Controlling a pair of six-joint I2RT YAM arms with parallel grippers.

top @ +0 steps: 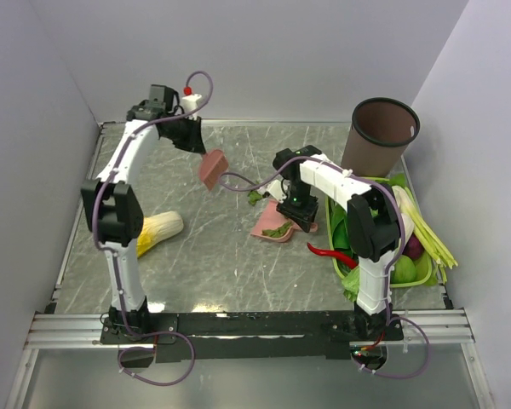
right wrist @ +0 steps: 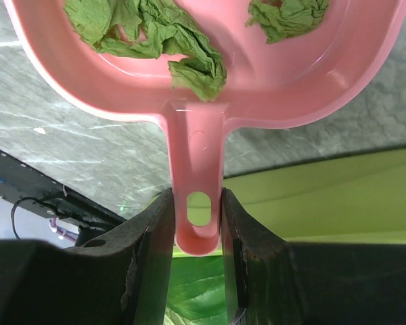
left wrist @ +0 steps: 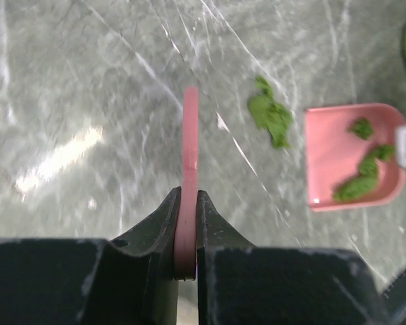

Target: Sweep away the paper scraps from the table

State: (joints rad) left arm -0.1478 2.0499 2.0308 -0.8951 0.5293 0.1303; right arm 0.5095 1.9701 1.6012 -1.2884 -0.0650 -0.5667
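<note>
My left gripper point(top: 196, 146) point(left wrist: 188, 203) is shut on the handle of a flat pink sweeper paddle point(top: 213, 168) point(left wrist: 190, 135) and holds it above the table point(top: 204, 264), left of the scraps. One dark-green paper scrap point(top: 255, 197) point(left wrist: 271, 116) lies loose on the table between the paddle and the pink dustpan point(top: 268, 228) point(left wrist: 338, 159). My right gripper point(top: 296, 209) point(right wrist: 197, 203) is shut on the dustpan's handle point(right wrist: 197, 156). The pan holds several green scraps point(right wrist: 155, 34) point(left wrist: 362, 177).
A brown bin point(top: 383, 128) stands at the back right. A lime-green tray point(top: 334, 223) with leafy vegetables lies along the right side, a red chili point(top: 328, 254) beside it. A yellow-white cabbage point(top: 157, 230) lies at left. A metal rail point(top: 255, 324) runs along the near edge.
</note>
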